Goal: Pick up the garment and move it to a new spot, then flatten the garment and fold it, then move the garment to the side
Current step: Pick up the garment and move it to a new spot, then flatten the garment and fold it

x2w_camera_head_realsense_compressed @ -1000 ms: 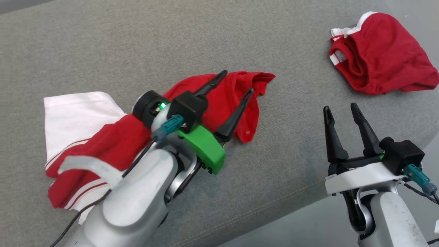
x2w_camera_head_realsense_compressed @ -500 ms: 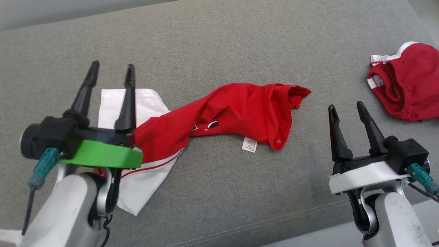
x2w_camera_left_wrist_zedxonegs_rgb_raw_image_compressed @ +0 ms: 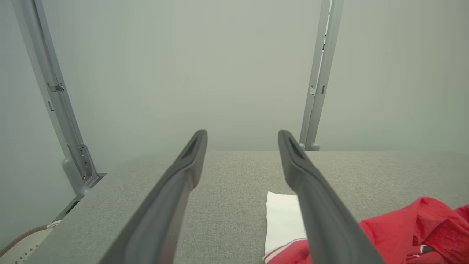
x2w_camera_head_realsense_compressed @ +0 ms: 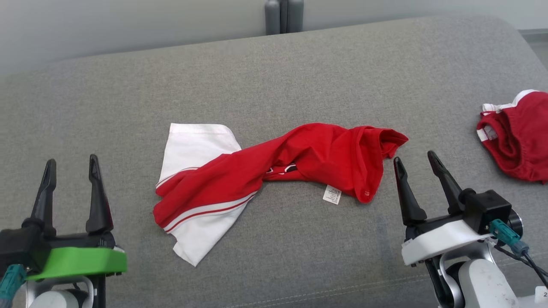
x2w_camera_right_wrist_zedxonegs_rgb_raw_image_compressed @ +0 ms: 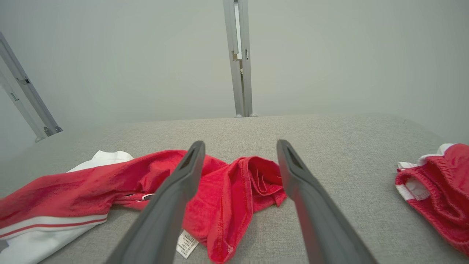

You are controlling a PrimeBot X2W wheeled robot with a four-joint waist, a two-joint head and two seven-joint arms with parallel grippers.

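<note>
A red and white garment (x2w_camera_head_realsense_compressed: pixel 274 171) lies crumpled and stretched out across the middle of the grey cushion (x2w_camera_head_realsense_compressed: pixel 274 77), a white label showing at its lower edge. In the right wrist view the garment (x2w_camera_right_wrist_zedxonegs_rgb_raw_image_compressed: pixel 223 190) lies just beyond my fingers. In the left wrist view its white corner (x2w_camera_left_wrist_zedxonegs_rgb_raw_image_compressed: pixel 282 216) shows to the right of my fingers. My left gripper (x2w_camera_head_realsense_compressed: pixel 70 164) stands open at the lower left, apart from the garment. At the lower right, just past the garment's red end, my right gripper (x2w_camera_head_realsense_compressed: pixel 413 158) is open and holds nothing.
A second red garment with white trim (x2w_camera_head_realsense_compressed: pixel 518 137) lies bunched at the cushion's right edge, also seen as a red bundle (x2w_camera_right_wrist_zedxonegs_rgb_raw_image_compressed: pixel 436 190) in the right wrist view. Grey posts (x2w_camera_head_realsense_compressed: pixel 283 16) stand behind the cushion against a pale wall. The cushion's front seam runs along the bottom.
My left arm has pulled back off the garment to the lower left, leaving it lying free. The head camera has tilted up and shifted, showing the cushion's far edge.
</note>
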